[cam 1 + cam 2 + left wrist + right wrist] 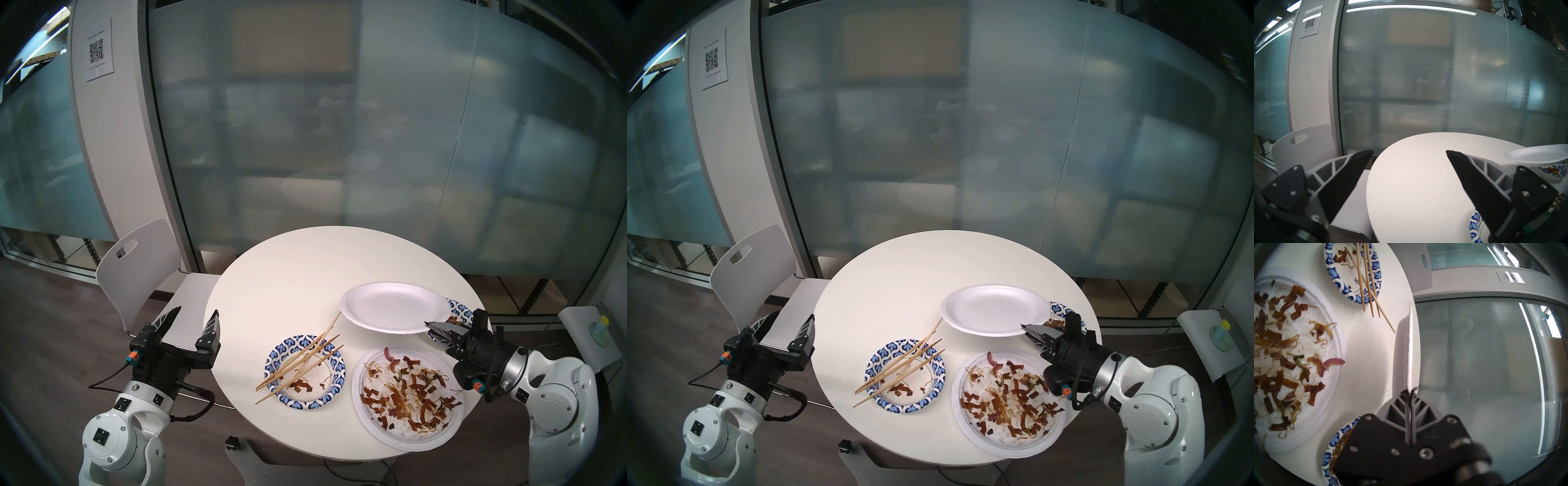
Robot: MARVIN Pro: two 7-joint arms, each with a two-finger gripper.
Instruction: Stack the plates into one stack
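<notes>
My right gripper [428,324] is pinched tight on the near-right rim of a clean, large round white foam plate [390,305], which I read as lifted clear of the round white table [288,271]; the left wrist view shows it edge-on, hanging above a small blue-and-white petal-rimmed paper plate [1554,171] with brown crumbs in it. That patterned plate sits at the far right of the table, mostly hidden under the lifted one and behind my right gripper in the head views. In the right wrist view the held plate runs away from the fingertips as a thin white edge. Near right on the table lies the second large white foam plate [407,390], dirty with brown strips and pale shreds of leftover food. To its left, near centre, is the other small blue-and-white petal-rimmed plate [305,370], with a few brown scraps and four thin wooden chopsticks [302,359] laid across it, their far ends reaching toward the lifted plate; one tip seems to meet that plate's left rim in the head view, though I cannot tell if they touch. My left gripper [193,315] hangs off the table's left edge, jaws spread wide, holding nothing, above the seat of a white plastic chair [142,264]. Frosted glass wall [339,118] behind.
</notes>
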